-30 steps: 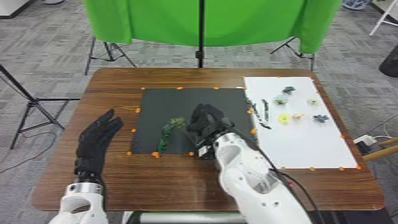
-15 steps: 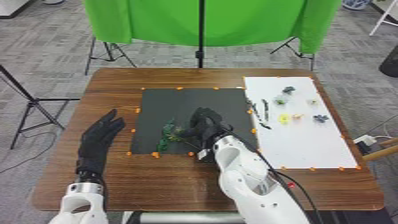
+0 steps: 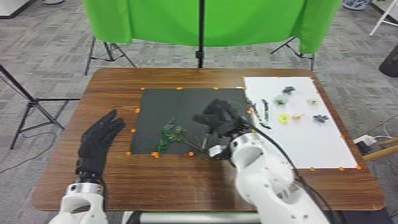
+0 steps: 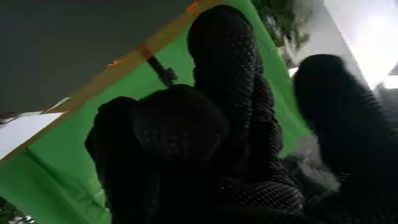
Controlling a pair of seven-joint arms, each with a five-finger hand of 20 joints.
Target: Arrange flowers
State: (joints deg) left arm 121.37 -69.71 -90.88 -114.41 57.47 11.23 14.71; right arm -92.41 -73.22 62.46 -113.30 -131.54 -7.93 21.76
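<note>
While the right robot hand (image 3: pixel 220 118) hung loose-fingered, greenery (image 3: pixel 167 134) lay just left of it. Left robot hand (image 3: pixel 99 134) had straight fingers.

A brown table (image 3: pixel 169 182) bears a dark mat (image 3: pixel 169 102) and white sheet (image 3: pixel 306 145).

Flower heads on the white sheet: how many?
6: a teal one farthest, a pale green one nearer, a cream one to its right, then, left to right, a yellow, a peach and a bluish one.
</note>
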